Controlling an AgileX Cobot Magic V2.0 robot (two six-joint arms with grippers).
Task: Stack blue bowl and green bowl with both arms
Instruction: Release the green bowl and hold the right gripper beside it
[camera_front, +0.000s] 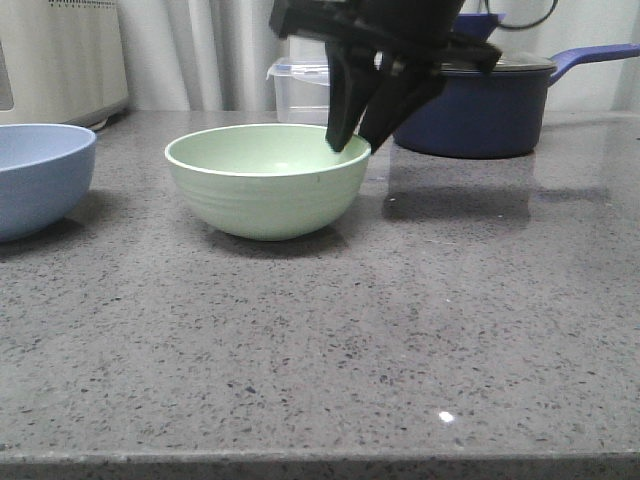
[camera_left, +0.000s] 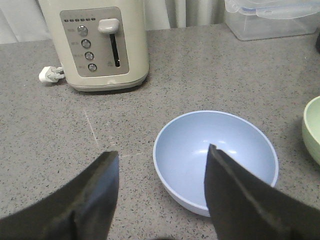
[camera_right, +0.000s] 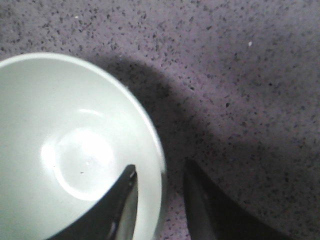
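While R fingers (camera_front: 350, 135) straddle green bowl (camera_front: 268, 180) rim w/ narrow gap, L fingers (camera_left: 160, 200) part open, short of blue bowl (camera_left: 216, 159).

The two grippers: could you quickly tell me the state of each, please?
Left gripper: open, holding nothing, raised short of the blue bowl.
Right gripper: open, fingers straddling the green bowl rim, not yet shut on it.

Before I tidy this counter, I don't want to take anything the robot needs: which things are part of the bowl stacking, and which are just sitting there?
Part of the job:
- green bowl, right tool open astride its rim
- blue bowl, left tool open short of it

Just lying about:
- toaster
- dark blue pot
- clear plastic box
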